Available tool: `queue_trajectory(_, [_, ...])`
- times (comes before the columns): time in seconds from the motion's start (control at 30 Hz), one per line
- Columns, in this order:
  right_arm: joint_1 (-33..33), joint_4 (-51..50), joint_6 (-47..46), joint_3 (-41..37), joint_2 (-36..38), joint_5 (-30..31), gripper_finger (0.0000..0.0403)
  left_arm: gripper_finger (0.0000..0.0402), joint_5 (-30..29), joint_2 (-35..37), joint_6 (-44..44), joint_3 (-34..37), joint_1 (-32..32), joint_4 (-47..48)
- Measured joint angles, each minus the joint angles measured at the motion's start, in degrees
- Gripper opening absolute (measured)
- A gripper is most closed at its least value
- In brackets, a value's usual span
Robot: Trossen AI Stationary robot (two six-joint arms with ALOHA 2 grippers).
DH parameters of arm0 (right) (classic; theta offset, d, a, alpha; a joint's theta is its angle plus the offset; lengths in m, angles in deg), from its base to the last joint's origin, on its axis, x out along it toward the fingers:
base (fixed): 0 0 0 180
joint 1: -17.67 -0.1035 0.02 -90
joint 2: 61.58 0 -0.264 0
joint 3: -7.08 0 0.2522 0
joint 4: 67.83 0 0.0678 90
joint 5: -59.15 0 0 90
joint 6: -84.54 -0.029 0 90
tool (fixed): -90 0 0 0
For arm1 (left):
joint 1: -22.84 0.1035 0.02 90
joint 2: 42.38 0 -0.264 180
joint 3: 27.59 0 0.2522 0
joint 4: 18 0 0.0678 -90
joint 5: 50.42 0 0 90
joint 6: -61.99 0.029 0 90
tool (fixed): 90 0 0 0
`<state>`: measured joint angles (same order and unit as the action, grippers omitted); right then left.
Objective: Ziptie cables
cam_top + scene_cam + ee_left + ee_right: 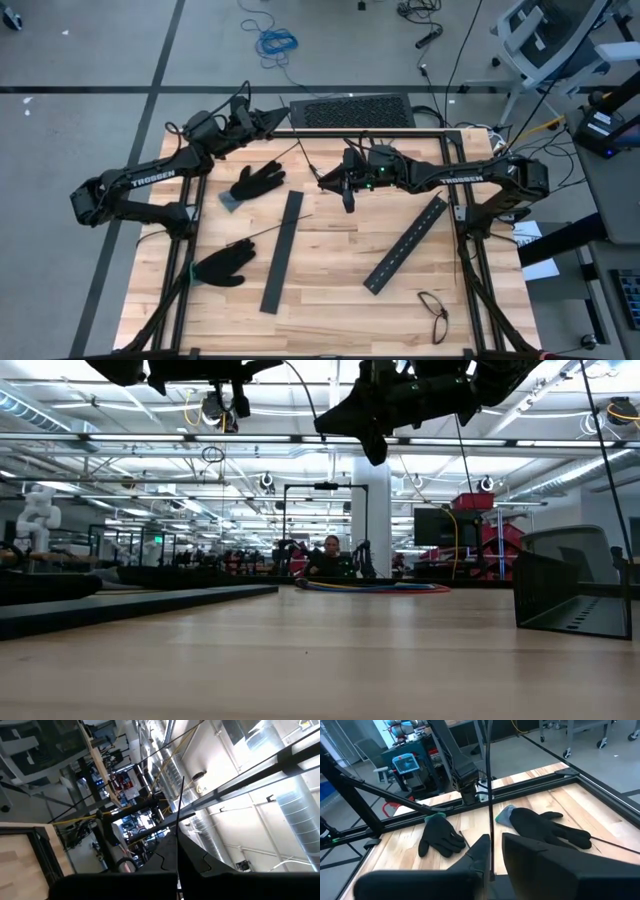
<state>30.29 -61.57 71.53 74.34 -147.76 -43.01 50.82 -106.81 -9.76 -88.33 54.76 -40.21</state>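
Overhead, we see 2 arms raised above the table (pixel 320 300). Our right gripper (pixel 322 181) pinches a ziptie (pixel 489 795) over the table's middle. Our left gripper (pixel 283 119), clenched on the same ziptie (pixel 178 815), sits over the table's far edge.

A butcher-block worktop (pixel 330 270) stands on a grey concrete floor (pixel 90 50) crossed by dark seams, a blue cable coil (pixel 276 42) and an office chair (pixel 545 40) nearby. Beyond, strip lights (pixel 150 437), silver ducting (pixel 295 810) and a white column (pixel 372 520) fill an open workshop.
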Motion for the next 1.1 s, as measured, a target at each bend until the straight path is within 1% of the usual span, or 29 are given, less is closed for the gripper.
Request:
queue_trajectory(0.43, [0.00, -0.77, 0.19, 0.00, -0.03, -0.04, 0.0039, 0.0000, -0.63, -0.05, -1.45, 0.00, 0.00, -2.75])
queue_trajectory(0.97, [0.00, -0.57, 0.08, 0.00, -0.03, -0.20, 0.0039, 0.0000, 0.30, -0.04, -0.81, 0.00, 0.00, -2.01])
queue_trajectory(1.1, [0.00, -0.60, 0.15, 0.00, -0.03, -0.20, 0.0039, 0.0000, 1.04, -0.04, 0.39, 0.00, 0.00, -0.21])
